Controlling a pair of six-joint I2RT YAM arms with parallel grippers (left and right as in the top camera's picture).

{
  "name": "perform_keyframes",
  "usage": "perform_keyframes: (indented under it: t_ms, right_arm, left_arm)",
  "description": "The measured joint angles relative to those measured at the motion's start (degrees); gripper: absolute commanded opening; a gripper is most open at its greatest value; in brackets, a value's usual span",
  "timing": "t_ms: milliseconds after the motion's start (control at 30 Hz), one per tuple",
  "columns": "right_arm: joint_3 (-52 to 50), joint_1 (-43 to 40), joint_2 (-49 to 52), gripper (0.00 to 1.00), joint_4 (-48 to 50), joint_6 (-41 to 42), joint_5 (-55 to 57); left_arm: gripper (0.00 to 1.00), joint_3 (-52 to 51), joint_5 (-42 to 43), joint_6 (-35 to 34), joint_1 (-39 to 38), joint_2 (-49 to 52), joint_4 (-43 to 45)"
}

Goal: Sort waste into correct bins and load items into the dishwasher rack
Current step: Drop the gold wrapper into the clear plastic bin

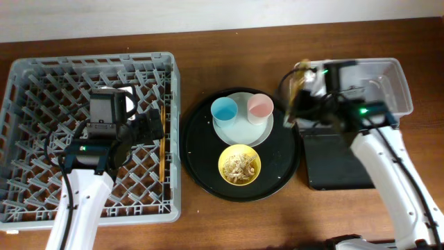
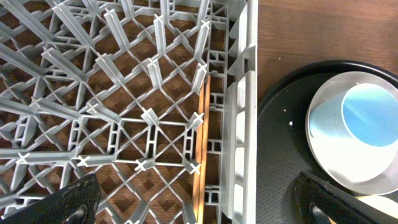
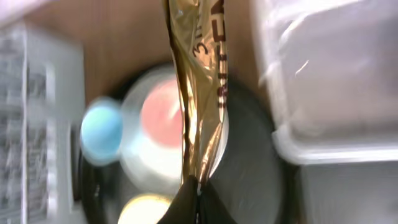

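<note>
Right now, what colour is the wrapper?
The wrapper is shiny gold with brown lettering; right wrist view.

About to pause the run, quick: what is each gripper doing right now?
Left gripper: open, holding nothing, above the dishwasher rack.
Right gripper: closed, holding the foil wrapper.

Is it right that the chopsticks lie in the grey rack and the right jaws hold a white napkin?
Not a napkin: the right jaws hold a gold foil wrapper, clear in the right wrist view. The chopsticks do lie in the grey rack.
</note>
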Motion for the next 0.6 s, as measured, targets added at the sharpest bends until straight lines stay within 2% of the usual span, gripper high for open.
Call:
perform_keyframes:
  t_ms: [133, 300, 400, 500, 533, 567, 600]
  right_arm:
    - [0.02, -5.75, 3.54, 0.04, 7.72, 2.08, 3.15]
    - [0.02, -7.13, 13.05, 0.04, 16.15, 4.76, 3.85]
    - [0.02, -7.48, 19.5, 0.04, 18.53, 5.09, 4.07]
    - [0.0, -9.18, 20.74, 0.04, 18.58, 5.38, 4.04]
    - [0.02, -9.97, 20.72, 0.23, 18.62, 5.46, 4.04]
    - [0.02, -10.95, 20.7, 0.5, 18.75, 5.51, 4.04]
    - [0.02, -11.76, 20.7, 0.69, 18.53, 5.73, 3.98]
  left_arm:
    - [0.99, 0.0, 0.0, 0.0, 0.0, 0.0, -0.04]
    - [0.99, 0.0, 0.0, 0.0, 0.0, 0.0, 0.02]
    - [0.99, 0.0, 0.0, 0.0, 0.0, 0.0, 0.02]
    - [0.99, 0.0, 0.0, 0.0, 0.0, 0.0, 0.0]
    - [0.99, 0.0, 0.0, 0.0, 0.0, 0.0, 0.02]
    - [0.99, 0.0, 0.0, 0.0, 0.0, 0.0, 0.0]
    - [0.99, 0.0, 0.0, 0.0, 0.0, 0.0, 0.02]
